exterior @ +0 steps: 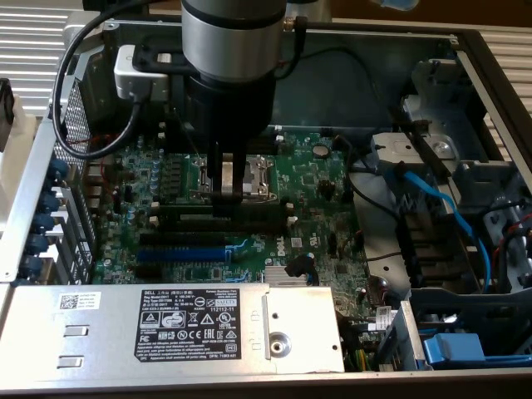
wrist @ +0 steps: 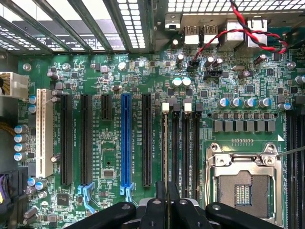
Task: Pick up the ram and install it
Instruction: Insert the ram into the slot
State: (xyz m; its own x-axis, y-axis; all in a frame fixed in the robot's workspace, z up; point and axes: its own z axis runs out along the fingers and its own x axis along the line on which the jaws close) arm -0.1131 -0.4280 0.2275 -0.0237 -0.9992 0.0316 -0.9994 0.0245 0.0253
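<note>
In the wrist view my gripper [wrist: 167, 198] is shut on the ram [wrist: 165, 148], which shows edge-on as a thin grey line running away from the fingertips. The stick lies lengthwise along the outermost of several black memory slots [wrist: 186, 143], beside the CPU socket [wrist: 243, 186]. I cannot tell how deep it sits in that slot. In the exterior view the gripper [exterior: 229, 184] reaches straight down to the motherboard [exterior: 316, 224], its fingers at the long black slots [exterior: 216, 218] just in front of the socket.
A blue expansion slot [wrist: 125, 138] and black ones lie beside the memory slots. A silver power supply [exterior: 166, 328] is at the case's rear. Blue cables [exterior: 440, 208] and drive bays are at the exterior view's right. A red-black wire [wrist: 228, 28] crosses the rear ports.
</note>
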